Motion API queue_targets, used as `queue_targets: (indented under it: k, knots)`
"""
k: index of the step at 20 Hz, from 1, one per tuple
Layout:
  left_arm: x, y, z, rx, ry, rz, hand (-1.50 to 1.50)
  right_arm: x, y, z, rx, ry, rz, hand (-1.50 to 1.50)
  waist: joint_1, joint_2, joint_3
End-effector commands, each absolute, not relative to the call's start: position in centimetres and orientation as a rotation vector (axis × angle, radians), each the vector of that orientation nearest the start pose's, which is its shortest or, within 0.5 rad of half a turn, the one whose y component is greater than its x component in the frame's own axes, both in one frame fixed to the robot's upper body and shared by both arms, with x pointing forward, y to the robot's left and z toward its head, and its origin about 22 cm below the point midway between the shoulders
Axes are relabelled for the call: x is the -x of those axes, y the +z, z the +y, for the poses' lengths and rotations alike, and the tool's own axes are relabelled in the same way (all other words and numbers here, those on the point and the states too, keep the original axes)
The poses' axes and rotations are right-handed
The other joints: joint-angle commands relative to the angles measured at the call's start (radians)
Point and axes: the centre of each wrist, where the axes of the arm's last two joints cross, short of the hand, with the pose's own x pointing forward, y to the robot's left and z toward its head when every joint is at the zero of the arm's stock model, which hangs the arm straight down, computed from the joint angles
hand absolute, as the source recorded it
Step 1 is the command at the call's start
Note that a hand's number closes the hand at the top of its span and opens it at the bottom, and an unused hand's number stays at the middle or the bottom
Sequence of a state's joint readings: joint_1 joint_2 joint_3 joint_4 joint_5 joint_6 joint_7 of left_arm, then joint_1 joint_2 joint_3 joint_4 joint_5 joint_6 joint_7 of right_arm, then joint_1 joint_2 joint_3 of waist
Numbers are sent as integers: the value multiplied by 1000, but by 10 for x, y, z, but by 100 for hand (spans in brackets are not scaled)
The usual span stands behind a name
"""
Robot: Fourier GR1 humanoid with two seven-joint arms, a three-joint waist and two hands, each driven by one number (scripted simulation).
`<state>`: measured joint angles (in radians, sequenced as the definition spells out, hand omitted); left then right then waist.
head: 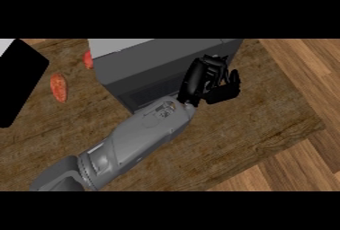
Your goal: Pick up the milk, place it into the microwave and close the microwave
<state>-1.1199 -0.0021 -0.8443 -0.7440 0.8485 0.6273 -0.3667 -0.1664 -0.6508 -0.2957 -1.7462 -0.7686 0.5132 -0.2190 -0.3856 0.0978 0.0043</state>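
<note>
Grey forearm with black hand (211, 81) reaches to dark grey box-shaped microwave (159, 63); fingers curled, nothing visibly held. Which arm: cannot tell. Orange-red oblong item (59, 87) lies on wooden counter (252, 121).

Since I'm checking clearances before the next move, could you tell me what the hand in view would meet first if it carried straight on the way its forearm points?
Most likely the microwave: the hand already lies at its front right corner, pointing up-right along that face. Depth is unclear, so it may be touching already or pass just beside it.

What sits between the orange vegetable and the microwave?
Wooden counter and a second orange-red item; the head view shows it partly hidden at the microwave's left edge.
</note>
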Motion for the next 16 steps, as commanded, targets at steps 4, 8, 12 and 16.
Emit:
queue_targets:
  k: [4, 8, 12, 16]
  knots:
    - [-396, 57, 45, -42, -178, -1718, 150, -247, 196, -391, -405, 349, -2265, -150, 65, 10, -4]
    - [-398, 54, 52, -57, -184, -1726, -150, -242, 197, -394, -388, 337, -2260, -150, 91, 7, -6]
    - [-399, 54, 54, -23, -170, -1705, -150, -236, 199, -399, -363, 323, -2257, -150, 102, 4, -6]
    - [-398, 53, 55, 4, -162, -1705, -150, -232, 201, -399, -370, 318, -2268, -150, 112, 0, -3]
